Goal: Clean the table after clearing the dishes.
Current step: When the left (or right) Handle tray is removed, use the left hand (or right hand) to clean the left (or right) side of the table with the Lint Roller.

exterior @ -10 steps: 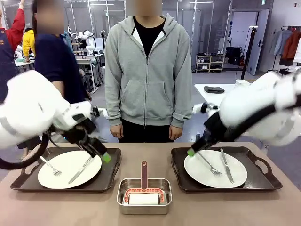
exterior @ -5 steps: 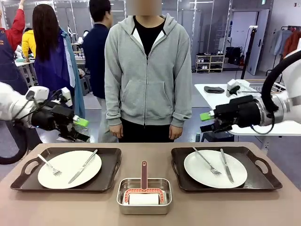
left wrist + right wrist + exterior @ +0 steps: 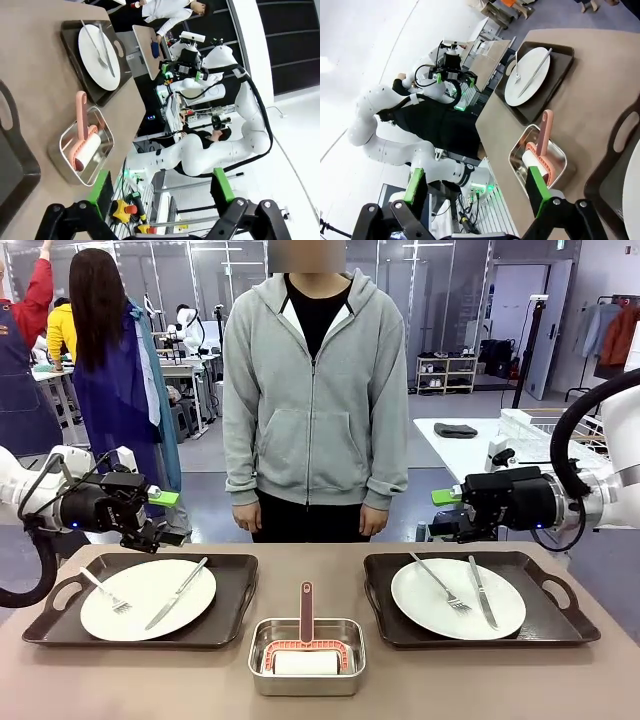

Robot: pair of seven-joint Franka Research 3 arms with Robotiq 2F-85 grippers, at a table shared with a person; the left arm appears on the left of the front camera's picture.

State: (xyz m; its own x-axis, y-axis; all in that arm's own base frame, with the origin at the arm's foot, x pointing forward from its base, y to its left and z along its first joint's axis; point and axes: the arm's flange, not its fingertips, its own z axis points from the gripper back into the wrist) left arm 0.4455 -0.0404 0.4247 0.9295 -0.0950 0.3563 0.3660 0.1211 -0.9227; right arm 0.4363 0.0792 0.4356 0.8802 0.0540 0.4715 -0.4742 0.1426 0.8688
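Taupe table [image 3: 450, 685]: left tray [image 3: 236, 612], right tray [image 3: 380, 615], each with plate [image 3: 500, 625]; left gripper [image 3: 163, 517], right gripper [image 3: 440, 517] released, empty.

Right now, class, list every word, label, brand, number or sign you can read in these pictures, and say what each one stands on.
No text can be read in any view.
Left plate, right plate, left tray, right tray, steel pan: plain, no print.
Person's grey hoodie: no logo or lettering.
Small green sign high at the back of the room: too small to read.
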